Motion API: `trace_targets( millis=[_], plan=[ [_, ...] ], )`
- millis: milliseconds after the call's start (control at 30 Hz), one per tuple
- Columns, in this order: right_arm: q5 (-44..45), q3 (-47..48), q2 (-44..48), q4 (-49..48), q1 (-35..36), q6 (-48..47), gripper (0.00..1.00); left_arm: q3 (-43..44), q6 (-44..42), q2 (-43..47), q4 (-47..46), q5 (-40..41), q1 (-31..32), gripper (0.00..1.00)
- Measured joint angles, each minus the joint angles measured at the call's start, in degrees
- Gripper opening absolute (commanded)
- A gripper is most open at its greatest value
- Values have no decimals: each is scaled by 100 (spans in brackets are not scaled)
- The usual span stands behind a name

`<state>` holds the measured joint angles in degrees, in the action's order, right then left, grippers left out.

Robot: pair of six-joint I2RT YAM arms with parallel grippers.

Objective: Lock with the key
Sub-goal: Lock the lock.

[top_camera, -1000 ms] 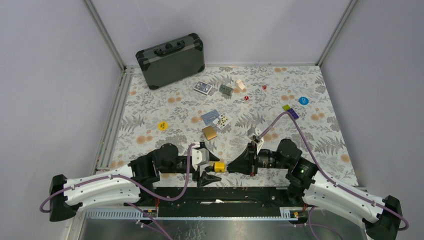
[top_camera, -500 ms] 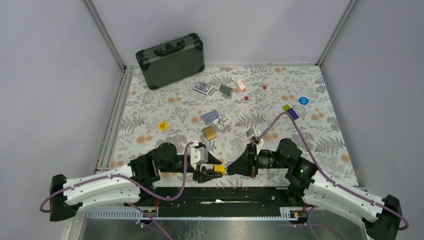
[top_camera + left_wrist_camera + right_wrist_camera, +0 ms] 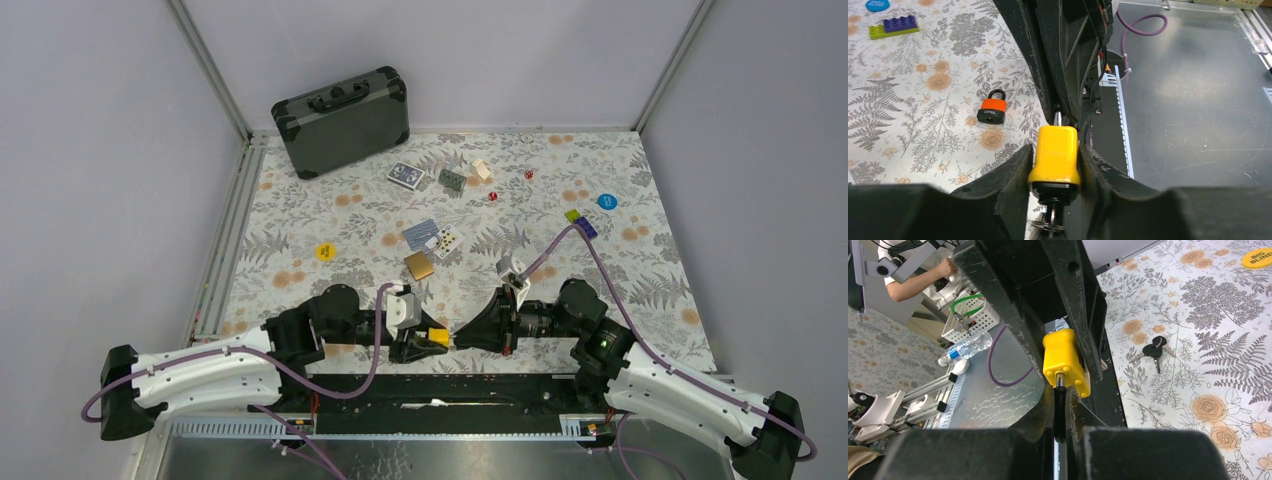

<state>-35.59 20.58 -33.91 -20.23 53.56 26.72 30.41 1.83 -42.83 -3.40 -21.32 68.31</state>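
A yellow padlock is clamped between my left gripper's two black fingers, held above the table's near edge. A key with metal rings hangs from the lock's black bottom end. My right gripper faces the left one and is shut on the padlock's black-sleeved shackle, right at the yellow body. In the top view the padlock sits between the left gripper and the right gripper.
An orange padlock and a bunch of black keys lie on the floral cloth near the grippers. A dark case stands at the back left. Cards, a gold square, chips and bricks are scattered mid-table.
My left gripper's fingers, wide open before, have closed on the yellow padlock. The right gripper has stayed on the shackle, almost still.
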Motion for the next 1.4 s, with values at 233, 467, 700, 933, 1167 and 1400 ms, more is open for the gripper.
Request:
trace_targets(
  millis=[233, 467, 700, 933, 1167, 1400],
  plan=[
    [44, -90, 94, -13, 0, 26, 30, 0, 92, -109, -44, -50, 0, 0],
    [361, -120, 564, -15, -4, -98, 71, -57, 199, -11, -111, -105, 0, 0],
    [476, -118, 870, 151, -4, -337, 61, -271, 219, 577, -111, -33, 0, 0],
    [240, -118, 695, 144, -4, -341, 59, -284, 221, 634, -136, 57, 0, 0],
    [35, -118, 332, 101, -4, -334, 44, -284, 238, 619, -146, 74, 0, 0],
    [0, -157, 273, -61, -4, -280, 17, -284, 258, 570, -144, 116, -2, 0]
  ],
)
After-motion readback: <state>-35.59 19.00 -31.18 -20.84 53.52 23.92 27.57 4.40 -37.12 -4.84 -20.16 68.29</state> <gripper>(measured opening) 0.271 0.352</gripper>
